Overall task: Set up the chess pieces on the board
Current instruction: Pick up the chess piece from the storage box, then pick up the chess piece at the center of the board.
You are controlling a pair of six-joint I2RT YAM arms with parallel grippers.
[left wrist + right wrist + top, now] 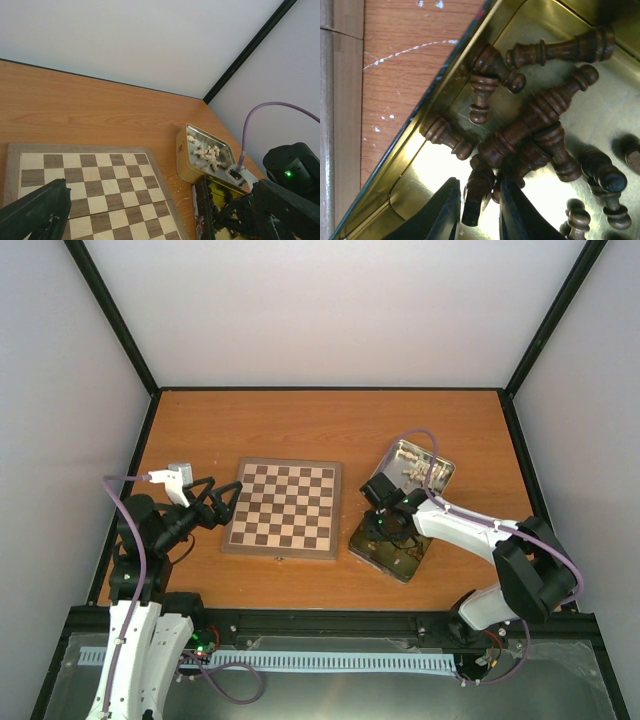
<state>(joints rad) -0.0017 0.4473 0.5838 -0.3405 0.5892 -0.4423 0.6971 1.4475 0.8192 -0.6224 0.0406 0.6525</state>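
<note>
On the table [300,425], centre: board [282,508], lying flat, brown and cream checks, pale border, small clasp [279,559] on its near edge.

Left of the board: left gripper [230,503], jaws spread as wide as they go and holding nothing. It hangs just off the board's left border with its tips turned toward it.

Right of the board, near side: near tin [415,190], gold-lined, set at an angle just beside the board's right border. Contents: dark pieces [535,120], all lying on their sides. Most are tangled in a heap against one wall, and a few lie loose on the tin floor.

Inside the near tin: right gripper [479,187], down at the edge of the heap, jaws drawn in narrow. A single piece [476,200], dark, lies lengthwise between the fingers [445,215]. Whether the fingers press it or only flank it cannot be told.

Behind the near tin: far tin [184,162], same make, close against it. Contents: white pieces [207,151], piled loosely on their sides toward the middle.
</note>
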